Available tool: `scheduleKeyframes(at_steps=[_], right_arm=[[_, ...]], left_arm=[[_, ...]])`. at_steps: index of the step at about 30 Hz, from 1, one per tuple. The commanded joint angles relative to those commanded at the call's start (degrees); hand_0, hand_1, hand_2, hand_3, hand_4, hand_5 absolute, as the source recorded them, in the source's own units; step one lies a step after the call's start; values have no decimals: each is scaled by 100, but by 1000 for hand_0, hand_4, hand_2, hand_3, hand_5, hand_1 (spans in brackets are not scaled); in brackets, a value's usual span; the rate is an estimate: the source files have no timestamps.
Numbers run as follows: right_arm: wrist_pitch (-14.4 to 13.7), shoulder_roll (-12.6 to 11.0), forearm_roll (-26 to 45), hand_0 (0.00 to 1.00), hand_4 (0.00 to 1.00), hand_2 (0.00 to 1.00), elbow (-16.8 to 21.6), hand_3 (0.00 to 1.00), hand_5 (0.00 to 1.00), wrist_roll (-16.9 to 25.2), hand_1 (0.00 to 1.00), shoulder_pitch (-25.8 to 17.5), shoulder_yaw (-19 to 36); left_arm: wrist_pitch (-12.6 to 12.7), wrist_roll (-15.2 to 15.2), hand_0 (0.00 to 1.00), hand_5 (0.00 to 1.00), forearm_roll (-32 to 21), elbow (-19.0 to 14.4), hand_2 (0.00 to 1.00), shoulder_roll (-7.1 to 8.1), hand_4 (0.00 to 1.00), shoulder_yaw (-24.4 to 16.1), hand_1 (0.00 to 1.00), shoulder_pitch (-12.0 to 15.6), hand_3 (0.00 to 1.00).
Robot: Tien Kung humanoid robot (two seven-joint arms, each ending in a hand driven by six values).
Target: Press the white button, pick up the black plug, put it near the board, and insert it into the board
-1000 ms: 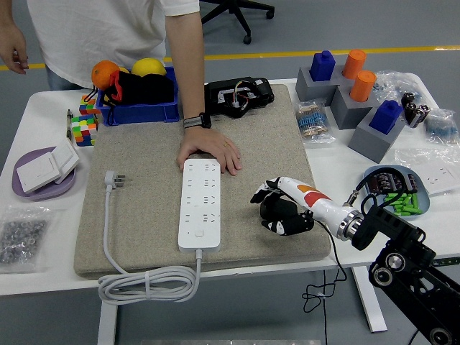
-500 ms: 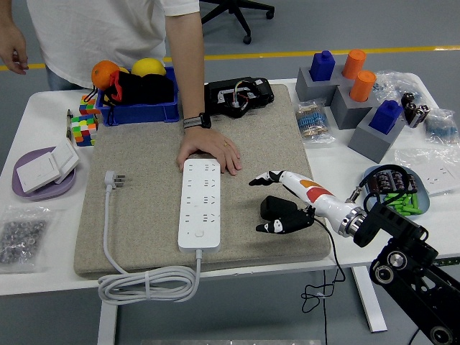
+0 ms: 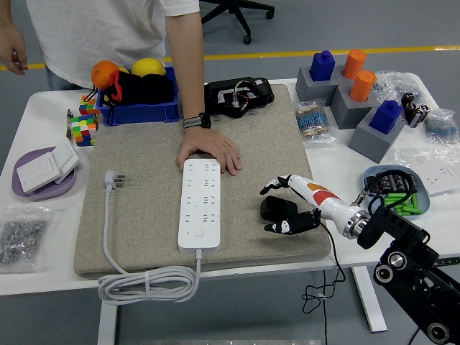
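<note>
At the near edge of the table (image 3: 43, 277) a coil of white cable (image 3: 147, 282) hangs over the front of the grey felt mat (image 3: 144, 215), and from it one run goes up the mat's left side to a white plug (image 3: 115, 179) lying flat. To the right, near the mat's near right corner, the robot's right hand (image 3: 291, 208) reaches in from the lower right with its fingers spread apart and holding nothing; the black plug (image 3: 278, 209) lies on the mat between the upper fingers and the lower ones, just beside them, though whether any finger touches it cannot be told. Left of the plug, well apart from it, the white power strip (image 3: 200, 204) lies lengthwise on the mat, its white button (image 3: 199, 233) at the near end. At the strip's far end a person's hand (image 3: 208, 152) rests flat on the mat, fingertips touching the strip. Farther back stand a blue bin (image 3: 136, 111) with fruit at far left and grey blocks (image 3: 345, 100) with blue and orange pegs at far right.
</note>
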Motion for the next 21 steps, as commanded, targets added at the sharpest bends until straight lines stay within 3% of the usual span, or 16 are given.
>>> scheduleKeyframes(at_steps=[2,3,21], right_arm=[[-21,1,4,825,962,748,-12,592,142,18,789,3,8],[-26,2,10,803,956,733,-20,538,139,25,776,4,15],[-22,-16,-4,784,929,723,-291,515,107,75,767,-17,75]], left_arm=[[2,2,792,482,-10,0,716,-2,561,1,740,-5,772],[1,2,791,483,1,0,717,-2,559,-4,740,-8,772],[-6,1,791,481,76,0,717,2,559,-26,740,-11,772]])
